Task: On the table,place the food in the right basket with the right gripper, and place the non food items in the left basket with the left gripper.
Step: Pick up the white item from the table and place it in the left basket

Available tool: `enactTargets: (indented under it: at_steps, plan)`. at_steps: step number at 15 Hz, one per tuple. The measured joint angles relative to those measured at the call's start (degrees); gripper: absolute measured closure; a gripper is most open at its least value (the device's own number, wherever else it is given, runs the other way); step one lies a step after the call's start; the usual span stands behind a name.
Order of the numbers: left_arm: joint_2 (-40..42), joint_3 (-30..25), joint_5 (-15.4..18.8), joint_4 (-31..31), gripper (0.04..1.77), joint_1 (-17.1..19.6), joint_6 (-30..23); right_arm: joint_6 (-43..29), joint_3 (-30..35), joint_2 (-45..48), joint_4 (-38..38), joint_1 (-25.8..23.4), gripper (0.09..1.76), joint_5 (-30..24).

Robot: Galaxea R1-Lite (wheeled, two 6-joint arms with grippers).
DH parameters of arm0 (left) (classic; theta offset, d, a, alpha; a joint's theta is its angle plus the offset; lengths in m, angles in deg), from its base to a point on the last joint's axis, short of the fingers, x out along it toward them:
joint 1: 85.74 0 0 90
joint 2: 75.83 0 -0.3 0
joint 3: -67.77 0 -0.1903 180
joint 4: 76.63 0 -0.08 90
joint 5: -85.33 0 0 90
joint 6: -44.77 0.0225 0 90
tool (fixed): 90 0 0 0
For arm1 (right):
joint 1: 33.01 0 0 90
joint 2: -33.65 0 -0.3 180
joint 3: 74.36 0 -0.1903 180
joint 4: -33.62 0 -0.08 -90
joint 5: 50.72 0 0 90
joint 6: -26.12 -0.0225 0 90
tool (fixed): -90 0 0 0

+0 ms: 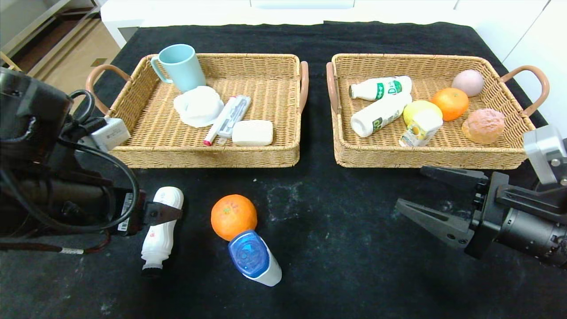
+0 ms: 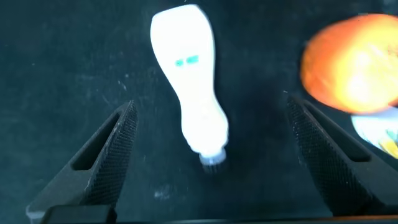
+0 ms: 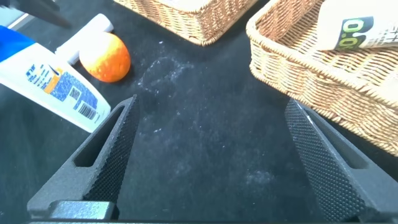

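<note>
On the black table [image 1: 336, 235] lie a wavy white bottle [image 1: 160, 241], an orange [image 1: 233, 217] and a white tube bottle with a blue cap [image 1: 254, 258]. My left gripper [image 1: 155, 217] hovers open over the wavy bottle [image 2: 189, 81], which lies between its fingers [image 2: 109, 155] without touching them. My right gripper [image 1: 410, 187] is open and empty above bare cloth in front of the right basket [image 1: 425, 158]. That basket holds two milk bottles [image 1: 381, 88], a lemon [image 1: 416, 108], a juice carton [image 1: 421, 128] and a second orange [image 1: 450, 103]. The left basket [image 1: 203, 157] stands at the back left.
The left basket contains a pale blue cup [image 1: 181, 66], a white cloth [image 1: 198, 106], a toothbrush case [image 1: 230, 116] and a white soap bar [image 1: 252, 132]. A pinkish ball [image 1: 467, 82] and a brown bun [image 1: 483, 125] also lie in the right basket.
</note>
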Motion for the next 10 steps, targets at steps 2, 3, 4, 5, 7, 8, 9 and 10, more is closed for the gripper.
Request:
enactTargets:
  at_steps: [2,3,4,5,7,8,9,10]
  plan:
    - [-2.23,0.29,0.83,-0.37,0.09,1.41,-0.12,0.02,0.00,0.11,0.02,-0.10,0.15,0.00]
    - [-3.08,0.29,1.00,-0.48,0.09,1.82,-0.11,0.02,0.00,0.15,0.00,-0.21,0.15,0.00]
    - [-3.86,0.22,1.11,-0.55,0.09,2.29,-0.06,0.00,0.00,0.15,0.00,-0.27,0.15,0.00]
    - [-4.52,0.13,1.16,-0.55,0.09,2.60,-0.01,0.00,0.00,0.15,0.00,-0.29,0.15,0.01]
    - [-5.55,-0.13,1.24,-0.55,0.09,3.30,0.02,0.00,0.00,0.06,0.00,-0.35,0.15,0.01]
    - [-5.96,-0.13,1.79,-0.55,0.09,3.61,0.02,-0.02,0.00,0.00,0.00,-0.38,0.15,0.00]
    - [-6.29,0.07,2.56,-0.55,0.09,3.86,0.00,0.02,0.00,-0.02,0.00,-0.40,0.15,0.01]
    - [-6.58,0.24,2.90,-0.59,0.09,4.06,-0.04,0.04,0.00,-0.05,0.00,-0.40,0.15,0.01]
